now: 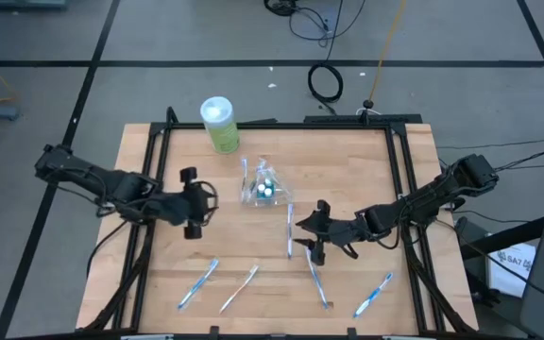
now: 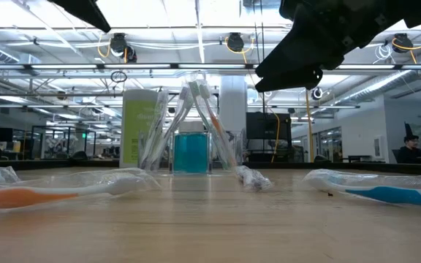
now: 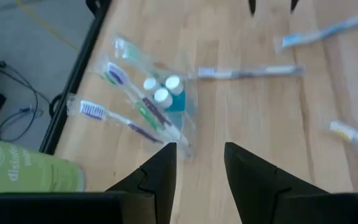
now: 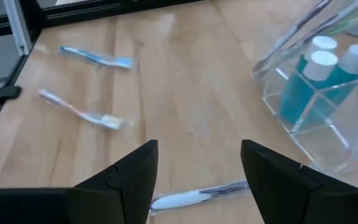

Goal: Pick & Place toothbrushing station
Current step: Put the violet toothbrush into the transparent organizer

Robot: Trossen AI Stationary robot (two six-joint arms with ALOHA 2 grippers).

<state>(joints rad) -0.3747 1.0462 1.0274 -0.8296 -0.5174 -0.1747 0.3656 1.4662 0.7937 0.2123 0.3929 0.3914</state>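
Note:
A clear holder (image 1: 263, 188) with small blue bottles and several wrapped toothbrushes stands at the table's middle, and also shows in the low view (image 2: 191, 139). Several wrapped toothbrushes lie flat on the table. One of them (image 1: 290, 233) lies just in front of my right gripper (image 1: 302, 233). That gripper is open and empty, and the low view shows it raised above the table (image 2: 291, 73). The same brush shows between its fingers in the right wrist view (image 4: 194, 196). My left gripper (image 1: 213, 201) is open and empty, left of the holder and pointing at it (image 3: 197, 149).
A green wipes canister (image 1: 219, 124) stands at the far edge, left of centre. Loose wrapped toothbrushes lie near the front edge: a blue one (image 1: 197, 283), an orange one (image 1: 239, 288), another (image 1: 318, 280) and a blue one (image 1: 374, 295). A black frame (image 1: 149, 179) borders the table.

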